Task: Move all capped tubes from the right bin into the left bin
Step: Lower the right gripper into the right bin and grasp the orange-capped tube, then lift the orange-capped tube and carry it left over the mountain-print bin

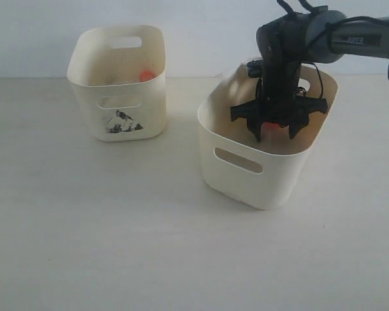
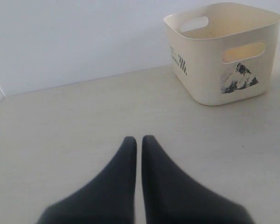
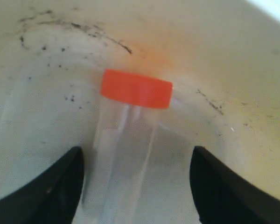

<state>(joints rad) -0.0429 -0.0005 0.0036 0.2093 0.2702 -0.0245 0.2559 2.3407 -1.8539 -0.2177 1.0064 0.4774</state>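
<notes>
**A:** Right gripper, status?

**B:** Lowered inside the right bin, jaws spread wide, nothing clamped. One capped tube lies on the bin floor between the two fingers. Its orange-red cap sits at the end away from the wrist, near the curved wall. Dark scuffs mark the plastic there.

**A:** Any contact with the tube?

**B:** Cannot tell. The clear body is blurred. One finger is close beside it and the other stands apart.

**A:** Left gripper?

**B:** Jaws closed to a hairline slit, empty, well above the table. The left bin stands ahead of it, mountain print showing.

**A:** Contents of the left bin?

**B:** In the exterior view, a second orange-red cap shows inside by the far wall. The tube body is not discernible.
</notes>
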